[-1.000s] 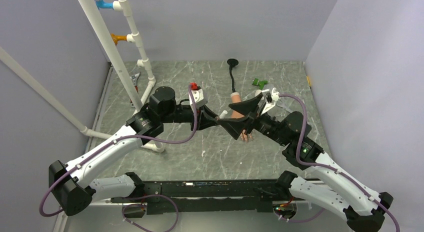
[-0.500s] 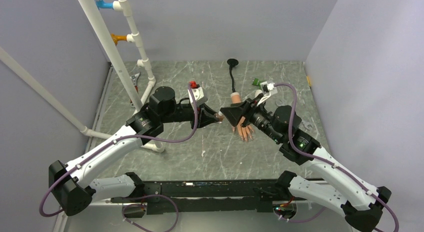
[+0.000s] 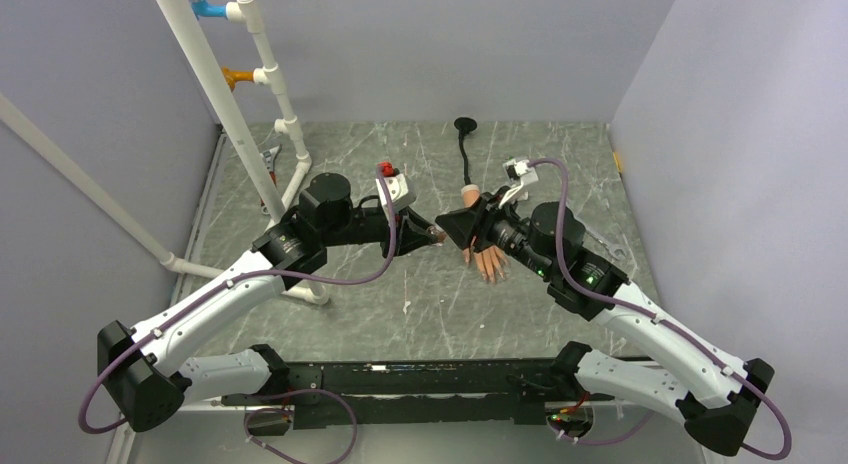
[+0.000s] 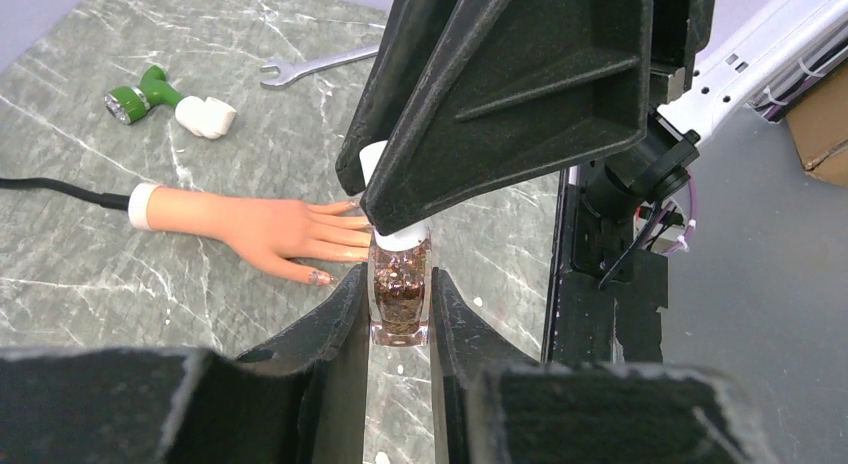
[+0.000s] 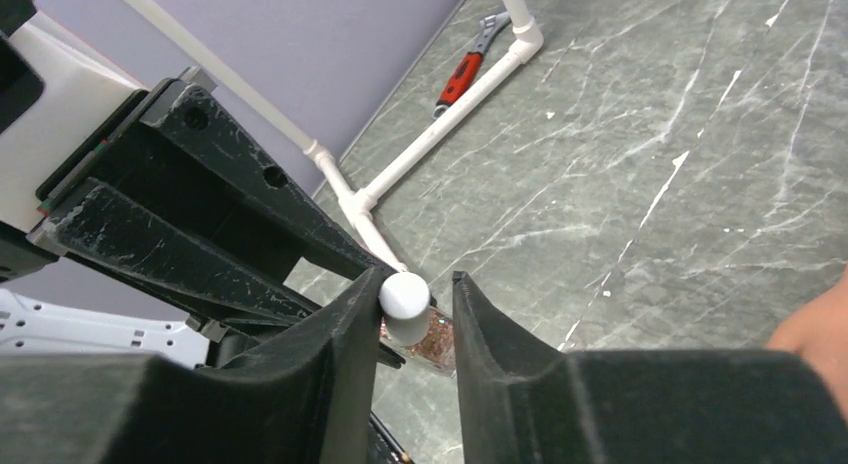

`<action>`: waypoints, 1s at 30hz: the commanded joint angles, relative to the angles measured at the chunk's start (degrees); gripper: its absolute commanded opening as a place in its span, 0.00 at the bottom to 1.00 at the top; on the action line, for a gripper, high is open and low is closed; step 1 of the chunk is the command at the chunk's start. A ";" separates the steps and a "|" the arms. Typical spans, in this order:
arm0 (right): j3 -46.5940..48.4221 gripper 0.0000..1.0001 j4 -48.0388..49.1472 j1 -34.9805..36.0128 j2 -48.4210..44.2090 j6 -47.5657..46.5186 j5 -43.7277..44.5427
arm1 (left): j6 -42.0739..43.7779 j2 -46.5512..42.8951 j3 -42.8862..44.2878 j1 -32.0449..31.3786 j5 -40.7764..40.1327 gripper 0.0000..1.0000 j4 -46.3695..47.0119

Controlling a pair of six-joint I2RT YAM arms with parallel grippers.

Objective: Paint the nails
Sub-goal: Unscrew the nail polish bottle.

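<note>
Above the bench, left claw grips the polish bottle. Right claw straddles its white cap, not yet clenched. Nails lie beside it on the mannequin hand. Judged step: uncapping. Next: clench, twist, lift.

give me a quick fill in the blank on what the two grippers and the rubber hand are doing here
The left gripper clamps the bottle, whose glittery polish is ____.
The right gripper straddles the bottle's ____ cap.
The mannequin hand lies palm ____ on the table.
Missing words: brown, white, down.
</note>
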 commanded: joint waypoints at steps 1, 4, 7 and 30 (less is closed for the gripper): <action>2.39 0.29 0.97 0.18 -0.21 -1.89 -2.59 | -0.50 -0.88 1.48 0.16 -0.16 0.00 1.35; 1.52 0.20 1.83 0.23 -0.41 -2.86 -4.55 | -0.36 -1.06 1.51 0.17 -0.43 0.00 1.11; 0.86 0.17 2.08 0.24 -0.29 -4.43 -6.15 | 0.03 -1.12 1.75 0.17 -0.58 0.00 0.66; -9.01 0.15 10.45 0.17 -6.79 -26.74 -27.87 | 0.59 0.30 3.27 1.97 19.20 0.00 0.85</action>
